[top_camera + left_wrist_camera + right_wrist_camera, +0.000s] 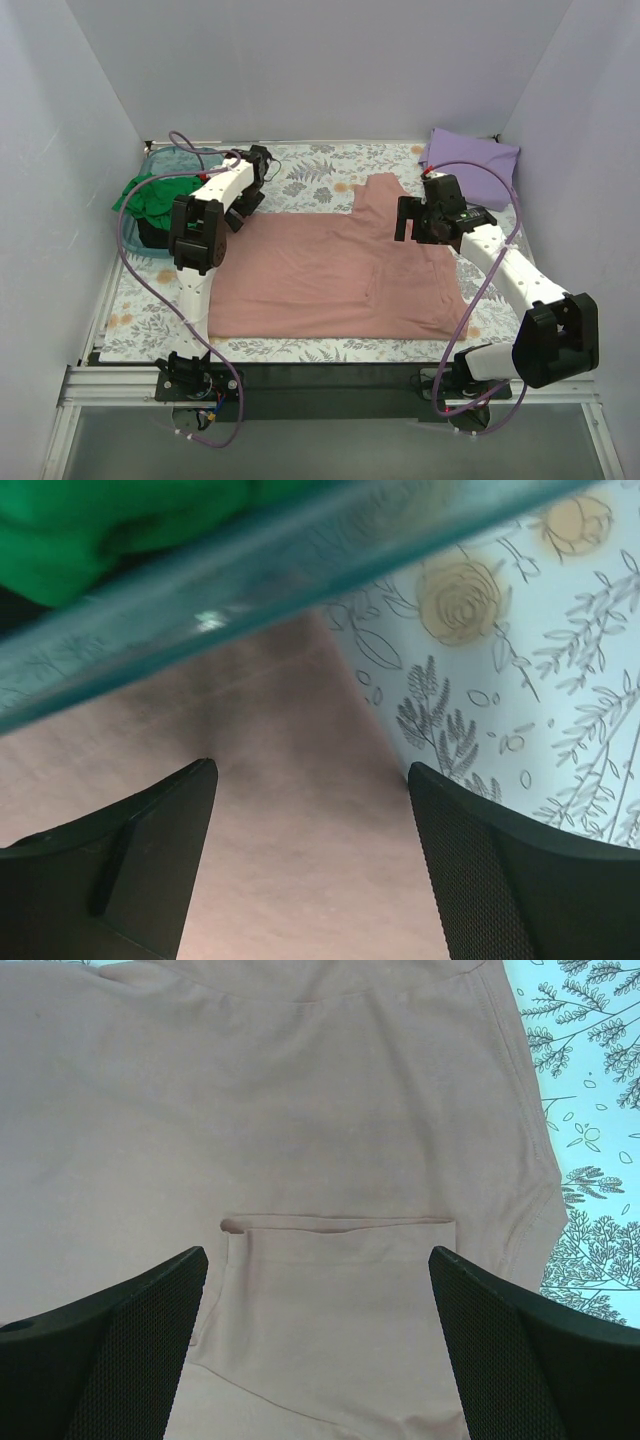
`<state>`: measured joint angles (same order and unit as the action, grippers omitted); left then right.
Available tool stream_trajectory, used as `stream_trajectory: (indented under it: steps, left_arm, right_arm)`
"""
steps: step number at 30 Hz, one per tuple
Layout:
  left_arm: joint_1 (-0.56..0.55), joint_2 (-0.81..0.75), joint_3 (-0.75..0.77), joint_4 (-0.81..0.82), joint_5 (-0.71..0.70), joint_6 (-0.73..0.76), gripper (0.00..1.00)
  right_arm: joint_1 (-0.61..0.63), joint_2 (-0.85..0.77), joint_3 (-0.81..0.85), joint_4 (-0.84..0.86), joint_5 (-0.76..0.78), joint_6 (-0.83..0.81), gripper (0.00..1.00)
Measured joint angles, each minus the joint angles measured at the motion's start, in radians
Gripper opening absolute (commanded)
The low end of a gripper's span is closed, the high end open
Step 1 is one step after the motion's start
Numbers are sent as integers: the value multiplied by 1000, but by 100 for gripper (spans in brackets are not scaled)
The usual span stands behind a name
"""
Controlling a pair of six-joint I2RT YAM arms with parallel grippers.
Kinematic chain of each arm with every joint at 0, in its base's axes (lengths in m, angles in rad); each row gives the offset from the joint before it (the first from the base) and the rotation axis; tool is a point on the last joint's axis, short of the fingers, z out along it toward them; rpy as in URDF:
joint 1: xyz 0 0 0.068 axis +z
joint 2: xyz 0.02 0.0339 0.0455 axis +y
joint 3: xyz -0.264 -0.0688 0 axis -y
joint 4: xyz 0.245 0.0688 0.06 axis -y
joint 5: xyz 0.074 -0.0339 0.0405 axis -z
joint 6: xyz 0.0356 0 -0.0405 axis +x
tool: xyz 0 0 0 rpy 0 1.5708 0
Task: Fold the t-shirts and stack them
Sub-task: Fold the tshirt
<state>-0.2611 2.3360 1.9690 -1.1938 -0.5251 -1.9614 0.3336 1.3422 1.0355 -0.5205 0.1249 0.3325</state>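
Left gripper point(310, 780): jaws spread wide, nothing between them, over the edge of the salmon-pink t-shirt point(330, 270), just beside the teal tub point(128, 240) rim. Contact with the cloth can't be told.

Right gripper point(318, 1260): jaws spread wide, empty, over the same shirt at its 2 o'clock part; a doubled flap of the cloth lies between the fingers.

Pink shirt lies flat at the centre of the floral table cover point(310, 170).

Tub at 10 o'clock holds a bunched green t-shirt point(150, 195) over a black one point(152, 232).

Folded lavender t-shirt point(470, 155) at 1 o'clock.
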Motion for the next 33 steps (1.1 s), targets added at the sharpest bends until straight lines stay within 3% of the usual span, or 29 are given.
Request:
stream_trajectory:
  steps: [7,14,22,26,33]
  left_arm:
    - [12,30,40,-41,-27,-14,72]
    - [22,56,79,-79,-44,-25,58]
    - [30,100,140,-111,-48,-31,21]
    - [30,78,93,-111,-51,-34,0]
    - [30,53,46,-113,-55,-29,0]
  right_arm:
    - [0,-1,-6,0,0,-8,98]
    - [0,-6,-18,0,8,-14,98]
    - [-1,10,-4,-1,79,-11,98]
    - [-1,105,85,21,98,-32,98]
    - [-1,416,422,83,91,-86,95]
